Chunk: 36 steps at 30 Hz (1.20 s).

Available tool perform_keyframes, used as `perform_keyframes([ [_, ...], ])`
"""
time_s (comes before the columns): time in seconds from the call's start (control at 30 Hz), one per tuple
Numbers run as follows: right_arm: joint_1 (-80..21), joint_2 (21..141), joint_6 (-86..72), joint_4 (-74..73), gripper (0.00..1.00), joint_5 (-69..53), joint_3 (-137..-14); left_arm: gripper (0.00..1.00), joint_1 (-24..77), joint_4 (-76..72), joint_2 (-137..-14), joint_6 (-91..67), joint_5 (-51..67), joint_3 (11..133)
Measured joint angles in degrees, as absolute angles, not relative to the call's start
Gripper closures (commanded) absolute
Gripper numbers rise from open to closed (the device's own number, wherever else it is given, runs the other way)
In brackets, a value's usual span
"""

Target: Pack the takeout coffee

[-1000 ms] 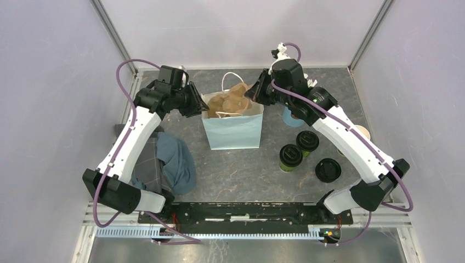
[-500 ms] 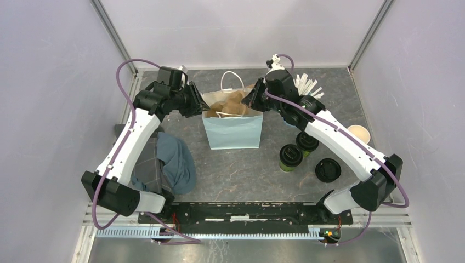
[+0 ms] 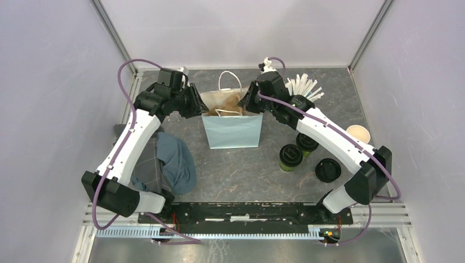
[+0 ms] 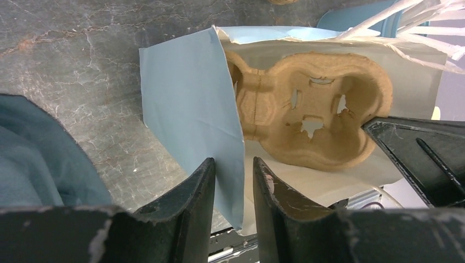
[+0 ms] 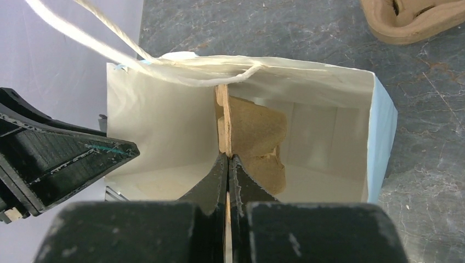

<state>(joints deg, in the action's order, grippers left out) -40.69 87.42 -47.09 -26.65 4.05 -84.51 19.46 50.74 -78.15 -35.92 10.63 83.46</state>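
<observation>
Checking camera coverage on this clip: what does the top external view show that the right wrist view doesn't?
Only top external: two lidded green cups, a loose black lid, a bundle of white sticks, a cloth. Only right wrist: the right claw pinched shut on the edge of the cardboard carrier. Both: the blue bag with the carrier inside.

We see the takeout coffee (image 3: 290,158), a small dark-green cup under a round black lid, upright on the desk (image 3: 236,170), at four o'clock from the blue bag (image 3: 232,131).
</observation>
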Motion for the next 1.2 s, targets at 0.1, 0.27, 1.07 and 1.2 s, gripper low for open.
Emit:
perform_keyframes([
  [0.1,-41.43,88.01,-47.07,-26.63,1.0,4.75,-84.44,0.63,19.46,50.78,-78.15,-35.64,10.63,83.15],
  [0.27,-42.28,88.92,-47.03,-26.59,1.0,6.13,-84.18,0.64,19.46,50.81,-78.13,-35.46,10.61,82.85],
  [1.07,-42.81,84.58,-25.21,-47.79,0.17,13.76,-104.86,0.57,19.46,52.49,-79.02,-34.2,7.4,83.42],
  [1.2,-41.85,84.12,-22.15,-49.56,0.11,16.97,-103.35,0.51,19.49,53.74,-79.94,-34.13,7.31,84.34],
])
